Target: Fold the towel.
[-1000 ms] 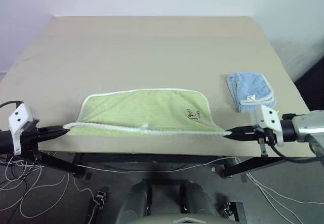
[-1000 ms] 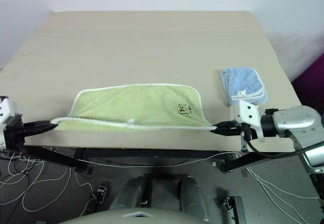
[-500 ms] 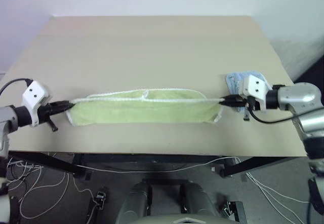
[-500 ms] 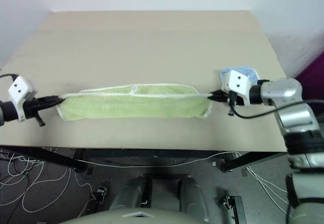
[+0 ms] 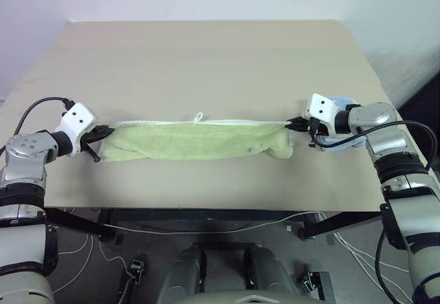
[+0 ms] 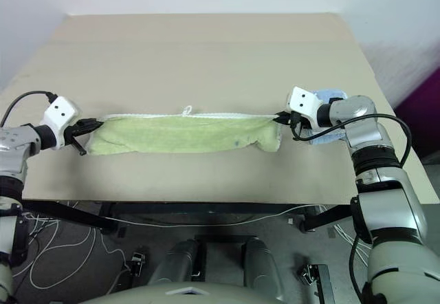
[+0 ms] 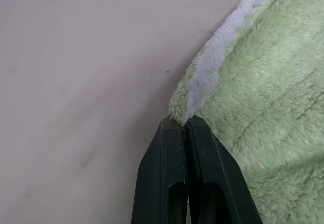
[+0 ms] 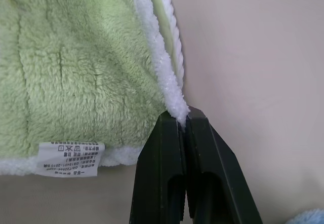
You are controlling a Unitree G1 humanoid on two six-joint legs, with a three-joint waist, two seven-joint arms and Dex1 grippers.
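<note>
Both arms have carried the towel (image 5: 196,141) forward, away from the counter's (image 5: 206,56) near edge where its pinched hem hung a second ago; that hem now lies over the far hem, so the cloth sits folded in a long narrow band across the counter's middle, its white loop tag (image 5: 199,117) poking up at the far edge. Left pincer (image 5: 102,133) is clamped tight on the towel's left corner, right pincer (image 5: 294,123) likewise on the right corner. Small blue towel (image 5: 344,102) sits just behind the right pincer's wrist.
</note>
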